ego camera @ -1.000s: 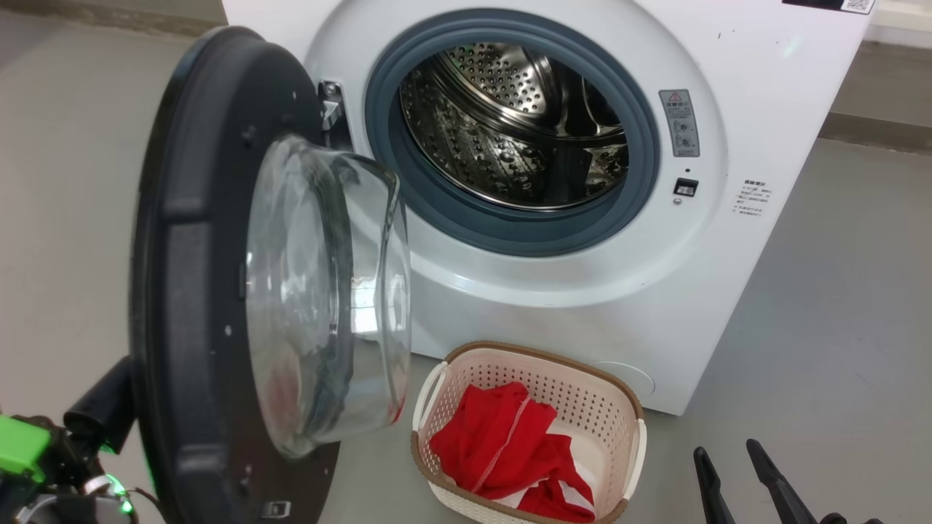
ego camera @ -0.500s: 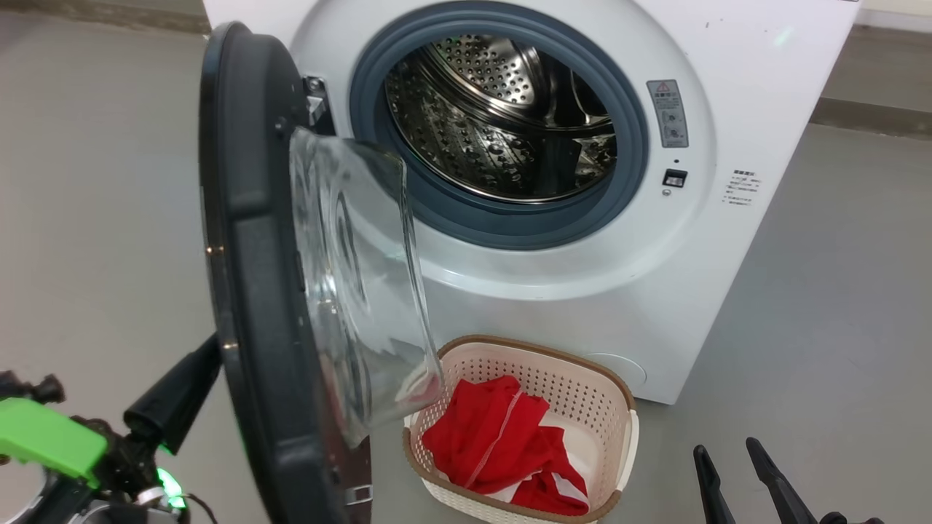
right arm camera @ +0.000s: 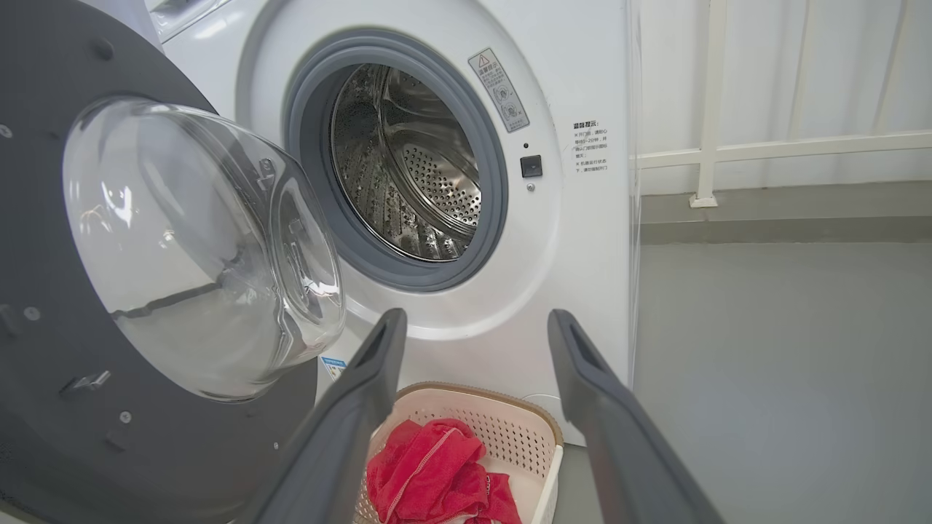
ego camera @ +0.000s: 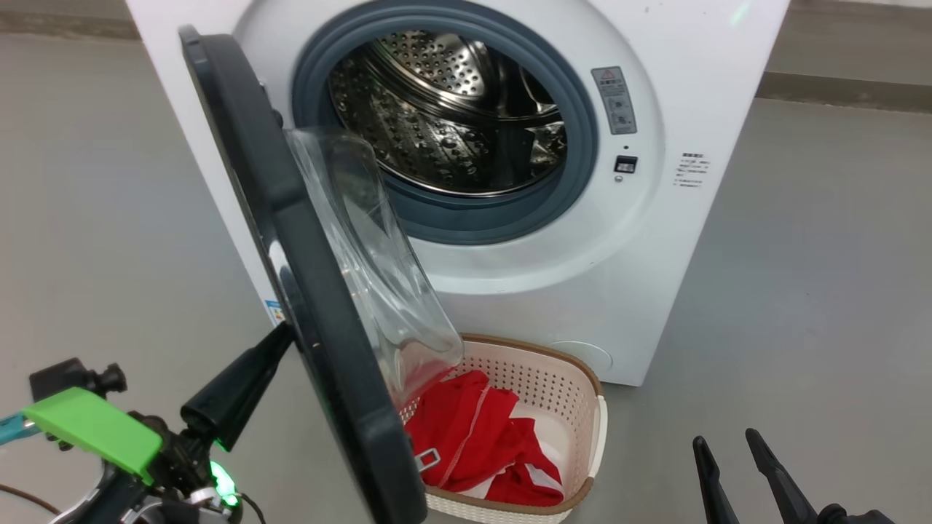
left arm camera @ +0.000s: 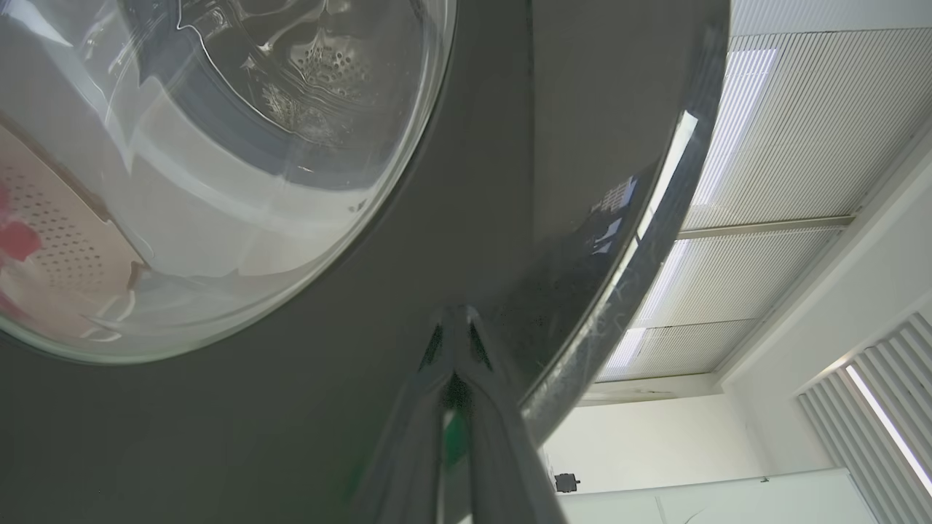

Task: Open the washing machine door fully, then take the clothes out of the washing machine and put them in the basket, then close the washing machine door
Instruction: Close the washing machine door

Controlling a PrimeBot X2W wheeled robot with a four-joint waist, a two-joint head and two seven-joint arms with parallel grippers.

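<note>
Your left gripper (left arm camera: 453, 320) has its two fingers pressed together with nothing between them. Its tips bear on the glossy outer face of the washing machine door (ego camera: 291, 240), which stands half open, nearly edge-on in the head view. Your right gripper (right arm camera: 477, 320) hangs well apart at the lower right, fingers spread wide and empty. The main risk, as I judge it, is slip: the closed tips sit close to the rim's edge on slick black plastic, so a push at a slant could slide them off and leave the door short of its latch. Watch the basket (ego camera: 553, 360) too. It stands on the floor just in front of the washing machine (ego camera: 641, 240), below the opening, and the door's lower edge overlaps it in the head view, so you cannot tell whether the sweep clears its rim. The count is one machine, one door, one basket and two grippers. The clothes (ego camera: 466, 437) lie in the basket as one red heap, and you cannot tell how many garments it holds. The drum (ego camera: 437, 124) shows no fabric.
</note>
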